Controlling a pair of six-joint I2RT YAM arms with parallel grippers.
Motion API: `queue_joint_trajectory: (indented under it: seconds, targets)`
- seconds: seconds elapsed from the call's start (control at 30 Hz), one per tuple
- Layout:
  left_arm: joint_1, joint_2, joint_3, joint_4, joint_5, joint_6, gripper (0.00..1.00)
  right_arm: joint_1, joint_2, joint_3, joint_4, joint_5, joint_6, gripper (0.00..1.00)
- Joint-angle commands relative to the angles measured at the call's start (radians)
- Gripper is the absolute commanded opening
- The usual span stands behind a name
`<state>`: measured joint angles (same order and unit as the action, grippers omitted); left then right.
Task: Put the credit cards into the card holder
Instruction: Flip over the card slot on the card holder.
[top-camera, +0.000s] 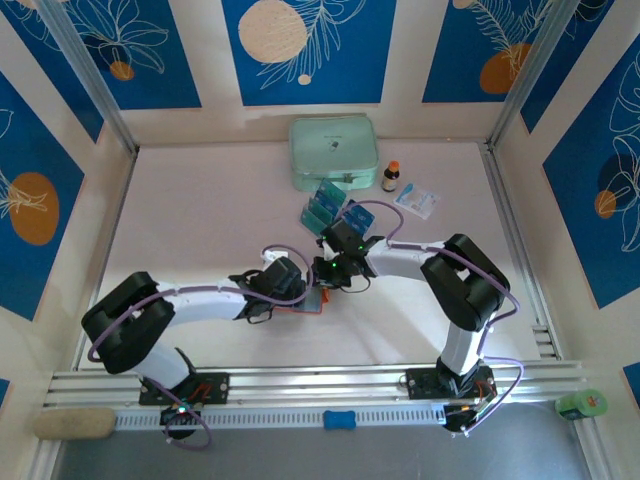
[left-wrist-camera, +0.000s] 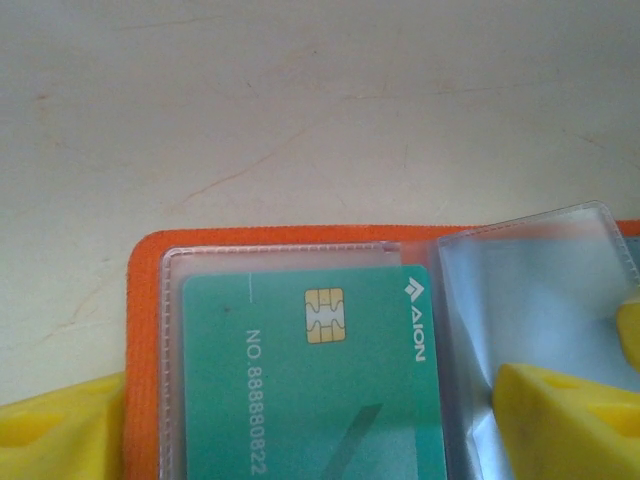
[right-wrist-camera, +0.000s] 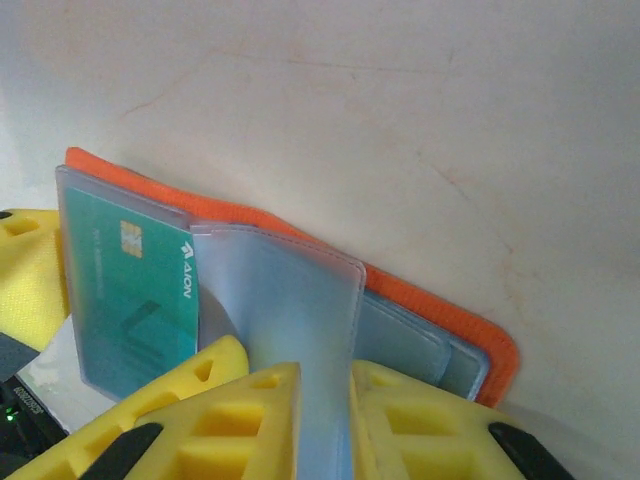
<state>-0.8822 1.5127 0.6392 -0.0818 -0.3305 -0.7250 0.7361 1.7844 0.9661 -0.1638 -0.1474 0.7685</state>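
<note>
Left jaws: the left gripper was spread wide. One yellow finger lay at the outer left edge of the card holder and the other lay over its clear pockets. No grip on anything could be made out.
Right jaws: the right gripper was nearly closed. Its yellow fingers stood slightly apart over a clear sleeve of the card holder, and the sleeve showed between them.
Card holder, place: it lay on the pale table near the middle, beneath the two grippers where they met.
Card holder, look: orange-red with a ribbed fabric face and rounded corners. It lay open, with translucent greyish plastic pockets stitched inside.
Card in pocket: a teal-green credit card sat in the left-hand clear pocket. Its gold chip faced up, and it carried the white lettering "AION" and a printed number.
Other credit cards: teal-blue, tilted on edge in two bunches just beyond the right gripper.
Far side, left to right: a mint-green zip case, a small brown bottle with an orange cap, then a white-and-blue sachet.
</note>
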Motion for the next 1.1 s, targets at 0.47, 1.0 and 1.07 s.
queue_joint_trajectory:
  seconds: [0.47,1.0,1.07]
  targets:
    - [0.015,-0.269,-0.011,-0.123,-0.063,0.007,0.94,0.023,-0.074,0.015,0.012,-0.107,0.080,0.28]
    - [0.080,-0.558,-0.092,-0.255,-0.088,0.006,0.94,0.122,0.097,0.210,0.027,-0.077,0.151,0.35]
    - [0.085,-0.575,-0.096,-0.267,-0.088,0.007,0.94,0.129,0.125,0.229,0.031,-0.076,0.157,0.36]
